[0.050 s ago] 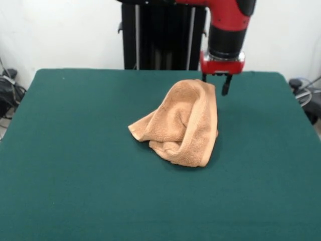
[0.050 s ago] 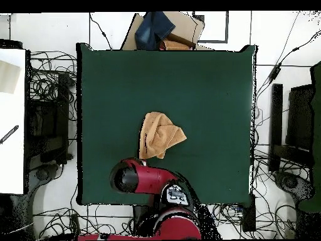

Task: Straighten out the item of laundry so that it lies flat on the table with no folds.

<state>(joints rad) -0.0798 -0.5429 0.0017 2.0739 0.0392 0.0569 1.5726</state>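
Towel [image 1: 180, 123] nowhere near flat yet; bunched into a lumpy heap around the middle of the table [image 1: 75, 165], slightly toward the far side in the front view; thick folds doubled over one another, one corner poking out to the left, a rolled edge running down the right flank; peak of the heap lifted up toward the gripper [image 1: 215, 85].

Gripper right at that far peak, hanging off the red arm [image 1: 228, 25]; two dark fingers pointing down, one [image 1: 225, 85] clear of the cloth on the right, the other half lost behind the top fold; open at the raised edge, not closed on cloth.

From overhead, same story: tan crumple [image 2: 160, 135] on bare green, arm just short of its near end, plenty of free felt all round for spreading.

Progress, at a guess: early; nothing laid out, every fold left to undo; whole job of pulling corners apart and smoothing ahead.

Containers: a brown cardboard box [image 2: 188, 28] beyond the table's far edge overhead, something dark blue [image 2: 153, 28] heaped in or over it; contents not readable beyond that.
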